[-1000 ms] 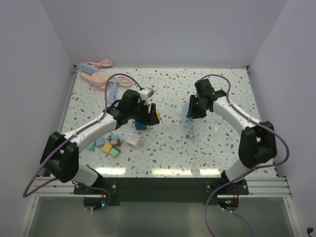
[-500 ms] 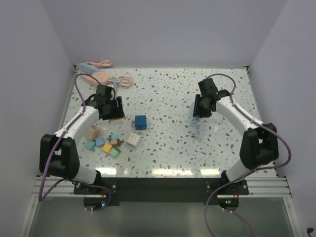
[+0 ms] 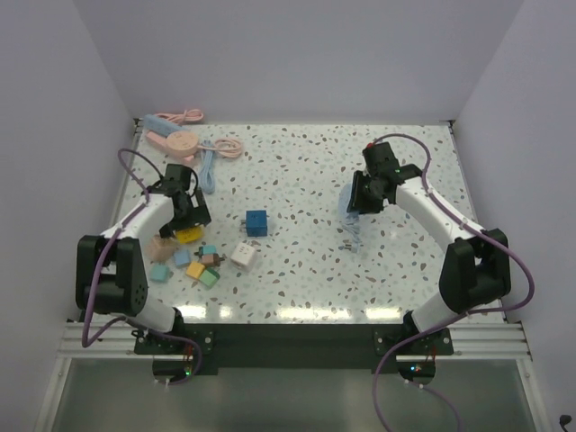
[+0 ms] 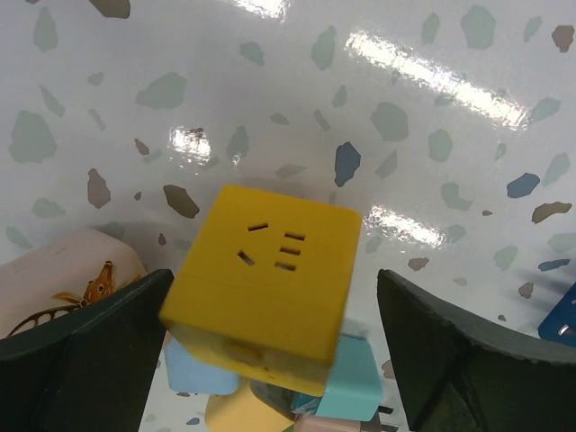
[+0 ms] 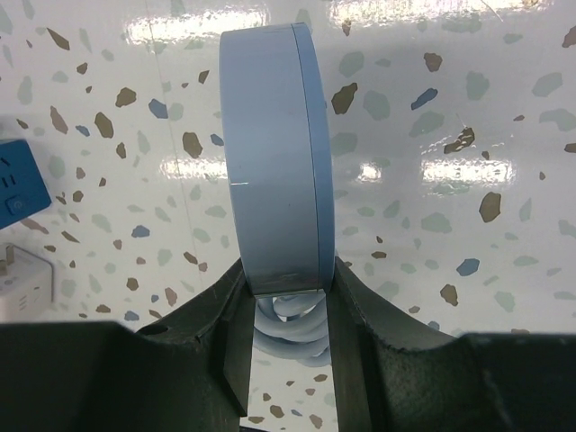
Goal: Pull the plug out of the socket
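Between pale walls (image 3: pixel 297 54), speckled tabletop (image 3: pixel 306 270).

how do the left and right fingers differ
Left gripper: fingers spread wide either side of the yellow socket cube, not gripping it. Right gripper: fingers shut on the rim of the pale blue disc. The left's cube lies tilted on blocks; the right's disc is seen edge-on. Both face the table.

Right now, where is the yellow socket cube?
In the top view the yellow socket cube lies on the left, right at the left pincer, beside the pastel blocks; the left wrist view shows it between the open fingers.
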